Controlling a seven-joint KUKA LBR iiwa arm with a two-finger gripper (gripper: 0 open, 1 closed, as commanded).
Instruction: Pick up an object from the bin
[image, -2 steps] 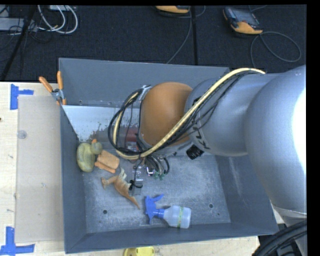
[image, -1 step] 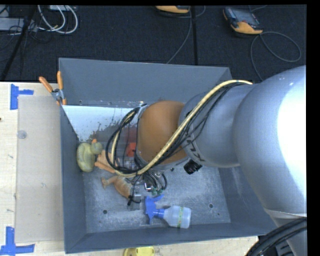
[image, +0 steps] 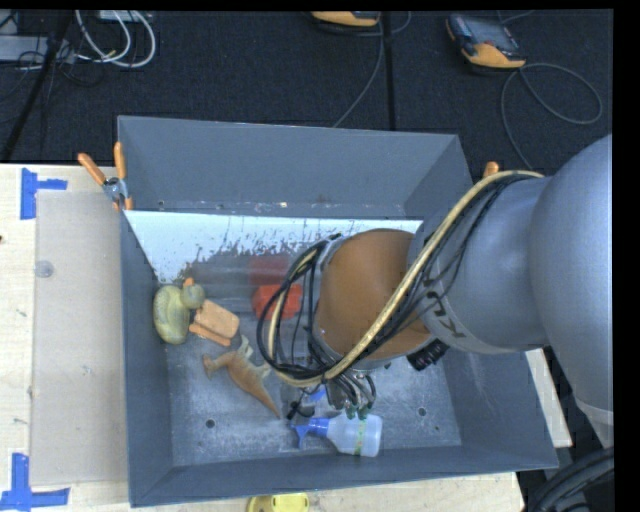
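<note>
Matt, scuffed metal bin (image: 300, 170) holds a translucent plastic bottle (image: 358, 436)

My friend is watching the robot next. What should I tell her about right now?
Gripper: low in the bin, just above a white bottle with a blue nozzle lying by the near wall.
Left of it: brown dinosaur toy, orange block, yellow-green duck.
Done: arm is down in the bin; nothing lifted yet.
Left: grab one thing, lift it out.

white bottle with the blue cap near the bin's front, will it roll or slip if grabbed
The small translucent white plastic bottle with a blue cap lies on its side, so a nudge would probably roll it. Its smooth round body may slip. Small and translucent, likely light.
</note>
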